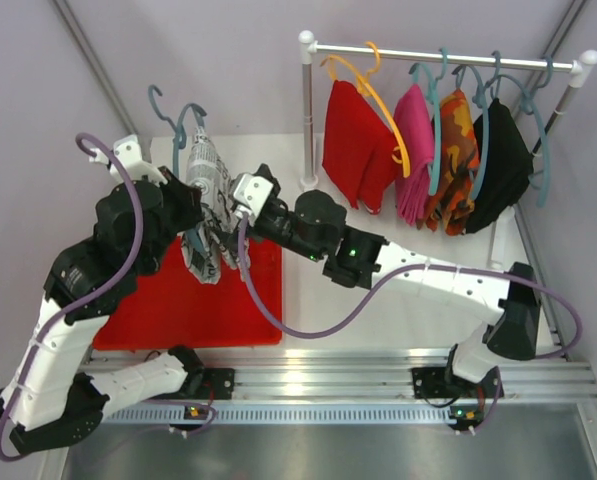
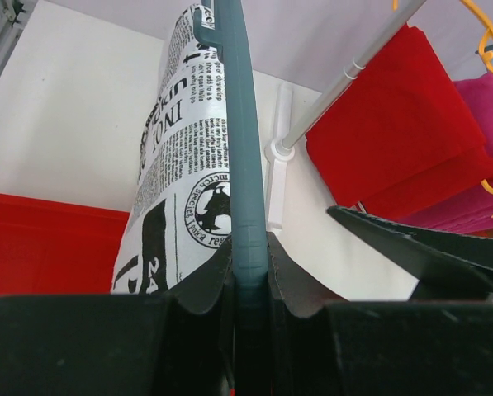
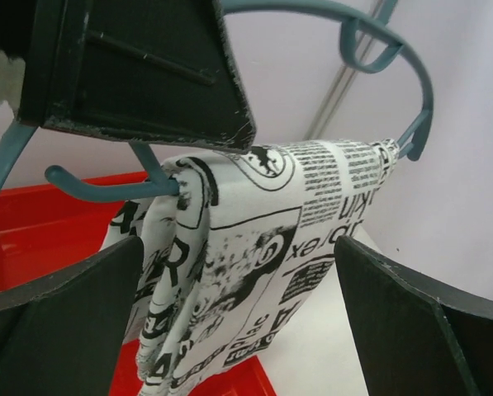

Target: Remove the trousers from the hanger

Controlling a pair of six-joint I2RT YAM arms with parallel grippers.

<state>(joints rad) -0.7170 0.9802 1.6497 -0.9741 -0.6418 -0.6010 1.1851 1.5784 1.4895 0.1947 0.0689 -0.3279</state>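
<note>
The black-and-white patterned trousers (image 1: 204,172) hang over a teal hanger (image 1: 183,125) above the red tray. My left gripper (image 1: 192,207) is shut on the hanger bar (image 2: 244,165), with the trousers (image 2: 176,190) draped just beside it. My right gripper (image 1: 224,226) is open, its fingers on either side of the hanging trousers (image 3: 246,272) without pinching them. The red (image 1: 358,150), magenta pink (image 1: 415,150), orange camouflage (image 1: 456,150) and black (image 1: 503,160) trousers hang on the rack.
A red tray (image 1: 178,310) lies on the white table below the held trousers. The white clothes rack (image 1: 443,55) stands at the back right, its post (image 1: 307,110) close to the right arm. Purple walls close in the back and sides.
</note>
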